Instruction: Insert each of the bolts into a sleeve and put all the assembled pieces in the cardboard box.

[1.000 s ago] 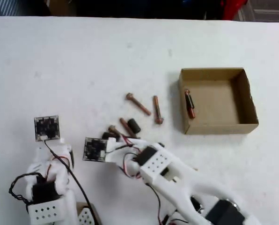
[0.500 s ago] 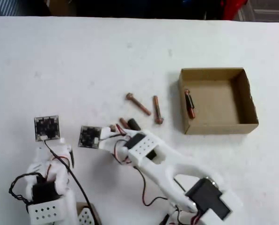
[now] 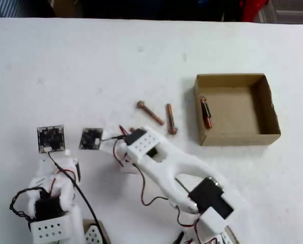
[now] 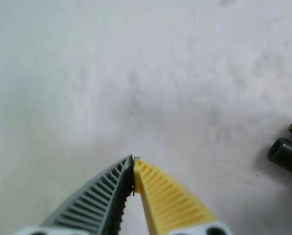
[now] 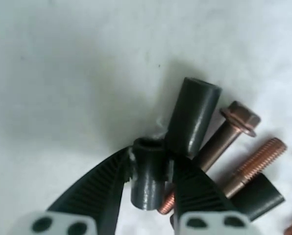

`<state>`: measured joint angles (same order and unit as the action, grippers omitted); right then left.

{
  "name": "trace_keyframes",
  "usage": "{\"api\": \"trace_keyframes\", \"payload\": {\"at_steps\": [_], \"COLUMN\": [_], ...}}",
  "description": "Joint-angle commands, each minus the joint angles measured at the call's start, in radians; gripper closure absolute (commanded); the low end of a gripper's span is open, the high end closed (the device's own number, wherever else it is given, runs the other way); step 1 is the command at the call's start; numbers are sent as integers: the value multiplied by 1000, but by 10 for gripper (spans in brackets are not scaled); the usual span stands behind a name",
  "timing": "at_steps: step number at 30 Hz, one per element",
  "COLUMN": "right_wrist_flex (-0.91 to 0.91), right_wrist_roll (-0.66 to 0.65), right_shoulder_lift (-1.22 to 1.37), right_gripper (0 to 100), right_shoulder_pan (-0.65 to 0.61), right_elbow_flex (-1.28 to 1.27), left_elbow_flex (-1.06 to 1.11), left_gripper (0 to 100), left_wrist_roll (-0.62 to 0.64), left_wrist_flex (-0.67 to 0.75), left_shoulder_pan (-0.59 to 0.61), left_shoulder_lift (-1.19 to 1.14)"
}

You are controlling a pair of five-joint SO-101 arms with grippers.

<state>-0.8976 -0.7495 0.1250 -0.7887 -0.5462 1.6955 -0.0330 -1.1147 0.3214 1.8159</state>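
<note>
1. the right gripper (image 5: 151,157) pinches a black sleeve (image 5: 148,182), just beside a loose bolt (image 5: 219,139).
2. the left gripper (image 4: 133,164), near left, is closed on nothing.
3. white table (image 3: 90,61); cardboard box (image 3: 240,137) at right.

You've two copper bolts (image 3: 150,113) lying loose; at their three o'clock the open cardboard box (image 3: 238,96) holds one assembled piece (image 3: 206,114) (against its nine-o'clock wall).
</note>
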Motion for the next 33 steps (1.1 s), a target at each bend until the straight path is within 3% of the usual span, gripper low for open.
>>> {"api": "trace_keyframes", "payload": {"at_steps": [1,15,33], "right_wrist_flex": [-47,-45,-280], "right_wrist_roll": [-14,-6,15], "right_shoulder_lift": [18,-91,-674], "right_gripper": [938,983,982], "right_shoulder_pan": [24,24,59], "right_elbow_flex": [35,37,32], "left_elbow_flex": [-18,-17,-14], "left_gripper": [978,977,977], "left_wrist_roll": [-5,-6,-6], "left_wrist_flex": [38,38,32], "left_shoulder_pan": [7,7,-1], "left_shoulder_lift": [8,8,8]}}
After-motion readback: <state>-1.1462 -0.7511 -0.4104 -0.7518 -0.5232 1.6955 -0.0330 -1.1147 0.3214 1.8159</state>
